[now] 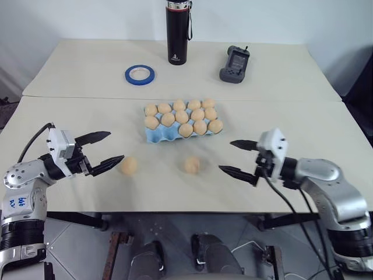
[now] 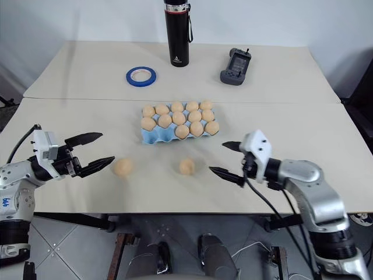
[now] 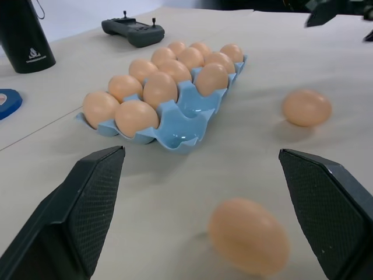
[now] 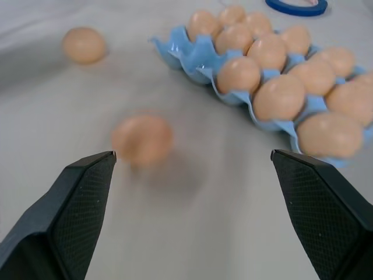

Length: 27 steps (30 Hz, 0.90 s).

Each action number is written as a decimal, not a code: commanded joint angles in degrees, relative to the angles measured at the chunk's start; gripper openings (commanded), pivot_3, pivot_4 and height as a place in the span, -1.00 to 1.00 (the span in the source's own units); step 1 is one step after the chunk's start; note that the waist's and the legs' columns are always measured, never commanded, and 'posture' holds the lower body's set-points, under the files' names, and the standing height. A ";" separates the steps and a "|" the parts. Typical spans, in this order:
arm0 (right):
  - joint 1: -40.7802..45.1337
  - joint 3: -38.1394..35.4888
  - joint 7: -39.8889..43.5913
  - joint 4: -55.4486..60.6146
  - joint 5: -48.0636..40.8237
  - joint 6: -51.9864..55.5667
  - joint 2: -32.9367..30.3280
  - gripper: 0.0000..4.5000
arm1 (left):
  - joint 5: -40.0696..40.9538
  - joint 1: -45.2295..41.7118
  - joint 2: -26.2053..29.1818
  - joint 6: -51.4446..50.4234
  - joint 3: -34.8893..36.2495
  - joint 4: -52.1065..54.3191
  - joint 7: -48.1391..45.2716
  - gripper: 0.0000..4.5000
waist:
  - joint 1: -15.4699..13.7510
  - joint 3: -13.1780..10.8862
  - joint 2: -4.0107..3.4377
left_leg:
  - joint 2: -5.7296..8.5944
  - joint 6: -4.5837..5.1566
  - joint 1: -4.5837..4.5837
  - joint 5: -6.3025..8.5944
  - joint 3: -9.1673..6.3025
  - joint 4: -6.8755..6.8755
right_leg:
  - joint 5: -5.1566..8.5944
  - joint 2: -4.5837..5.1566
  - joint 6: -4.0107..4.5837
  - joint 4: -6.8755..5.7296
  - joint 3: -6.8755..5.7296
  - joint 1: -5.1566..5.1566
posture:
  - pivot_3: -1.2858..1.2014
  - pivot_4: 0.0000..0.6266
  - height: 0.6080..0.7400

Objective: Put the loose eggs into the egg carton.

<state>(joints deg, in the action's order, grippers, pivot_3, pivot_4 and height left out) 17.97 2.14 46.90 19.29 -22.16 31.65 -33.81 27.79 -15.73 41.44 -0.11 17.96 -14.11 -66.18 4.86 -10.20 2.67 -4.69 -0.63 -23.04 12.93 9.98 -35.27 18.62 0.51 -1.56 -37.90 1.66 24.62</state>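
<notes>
Two loose eggs lie on the table in front of the egg carton: one egg at the left, another egg nearer the middle. The light blue carton holds several eggs, with bare cups at its front left. My left gripper is open, its tips just left of the left egg, apart from it. Right of the middle egg my right gripper hangs open, a short gap away. The left wrist view has the near egg between the open fingers; the right wrist view has the middle egg ahead.
At the back of the table stand a black flask, a blue tape ring and a dark handheld controller. A seam runs across the table behind the carton. The table's front edge lies close below both grippers.
</notes>
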 commanded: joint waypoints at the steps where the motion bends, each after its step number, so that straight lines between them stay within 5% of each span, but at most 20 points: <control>1: 3.04 3.67 -3.37 -0.86 1.20 1.80 3.75 0.98 | 1.05 0.53 0.72 -0.13 1.46 2.85 0.52 1.00 | -0.07 0.01 0.02 | 0.00 0.01 -0.02 0.00 0.00 0.00 | 0.00 0.01 0.00 0.02 -0.01 0.00 | 0.03 -0.52 1.00; 20: 9.39 15.83 -2.31 -12.28 7.92 -0.02 10.66 0.98 | 1.71 3.96 0.05 -1.32 2.90 7.93 3.01 1.00 | 0.03 0.02 0.03 | -0.01 0.11 -0.08 0.02 0.01 0.00 | 0.01 -0.01 -0.01 0.02 -0.05 0.04 | 0.03 -0.52 1.00; 27: 9.74 14.67 -1.80 -11.01 8.08 -0.26 11.37 0.14 | 1.82 4.41 -0.11 -1.56 3.07 8.74 3.56 1.00 | 0.06 0.02 0.03 | -0.01 0.05 -0.09 0.00 0.01 0.00 | 0.01 -0.01 -0.02 0.03 -0.05 0.05 | 0.03 -0.52 1.00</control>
<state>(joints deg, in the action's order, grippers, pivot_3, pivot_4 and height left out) 26.57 17.90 44.72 5.97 -13.43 32.29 -22.77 28.07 -11.68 41.27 -1.86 19.41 -7.40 -62.99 4.92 -10.19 2.69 -4.71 -0.58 -23.13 12.93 9.99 -35.27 18.63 0.50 -1.58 -37.88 1.61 24.67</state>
